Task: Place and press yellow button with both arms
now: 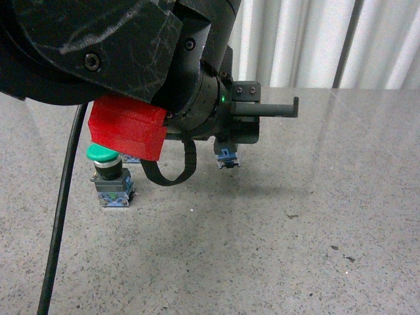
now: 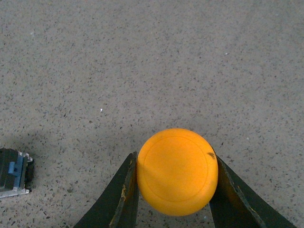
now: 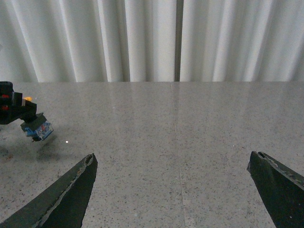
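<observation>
The yellow button's cap (image 2: 176, 171) sits clamped between my left gripper's (image 2: 176, 192) two black fingers (image 2: 119, 197), seen from above over the speckled table. In the front view the left arm fills the upper left, and the button's blue-grey base (image 1: 227, 158) hangs under the left gripper (image 1: 228, 146), lifted off the table. The right wrist view shows that base (image 3: 39, 129) held in the air at the far left. My right gripper (image 3: 172, 159) is open and empty, its fingers (image 3: 71, 194) spread wide above bare table, well apart from the button.
A green-capped button (image 1: 108, 174) stands upright on the grey speckled table (image 1: 295, 243), left of the held button. Another button's base (image 2: 14, 171) shows at the left wrist view's edge. A black cable (image 1: 62, 210) hangs at the left. White curtains (image 3: 152, 38) back the table.
</observation>
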Robot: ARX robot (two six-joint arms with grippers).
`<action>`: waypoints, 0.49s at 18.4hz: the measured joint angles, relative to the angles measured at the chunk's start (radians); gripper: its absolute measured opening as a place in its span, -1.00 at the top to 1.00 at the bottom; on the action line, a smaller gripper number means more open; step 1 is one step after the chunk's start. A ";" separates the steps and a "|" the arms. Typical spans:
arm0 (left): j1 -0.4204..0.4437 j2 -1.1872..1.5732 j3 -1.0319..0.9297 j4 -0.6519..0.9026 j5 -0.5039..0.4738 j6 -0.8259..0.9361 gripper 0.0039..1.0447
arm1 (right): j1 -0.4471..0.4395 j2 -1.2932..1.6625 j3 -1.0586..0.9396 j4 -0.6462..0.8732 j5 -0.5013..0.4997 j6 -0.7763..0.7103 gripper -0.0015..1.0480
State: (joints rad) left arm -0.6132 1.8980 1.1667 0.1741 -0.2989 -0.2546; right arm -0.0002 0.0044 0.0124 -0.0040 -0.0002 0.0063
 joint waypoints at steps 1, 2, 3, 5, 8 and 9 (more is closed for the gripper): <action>-0.001 0.005 0.000 -0.011 0.006 -0.002 0.30 | 0.000 0.000 0.000 0.000 0.000 0.000 -0.87; -0.008 0.009 0.000 -0.019 0.008 -0.002 0.30 | 0.000 0.000 0.000 0.000 0.000 0.000 -0.87; -0.021 0.014 0.000 -0.019 0.014 -0.007 0.30 | 0.000 0.000 0.000 0.000 0.000 0.000 -0.87; -0.050 0.017 0.006 -0.032 0.028 -0.018 0.31 | 0.000 0.000 0.000 0.000 0.000 0.000 -0.87; -0.058 0.020 0.015 -0.044 0.011 -0.031 0.31 | 0.000 0.000 0.000 0.000 0.000 0.000 -0.87; -0.058 0.020 0.015 -0.047 0.001 -0.033 0.31 | 0.000 0.000 0.000 0.000 0.000 0.000 -0.87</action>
State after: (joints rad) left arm -0.6716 1.9179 1.1820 0.1268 -0.2981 -0.2878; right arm -0.0002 0.0044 0.0124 -0.0044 -0.0002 0.0063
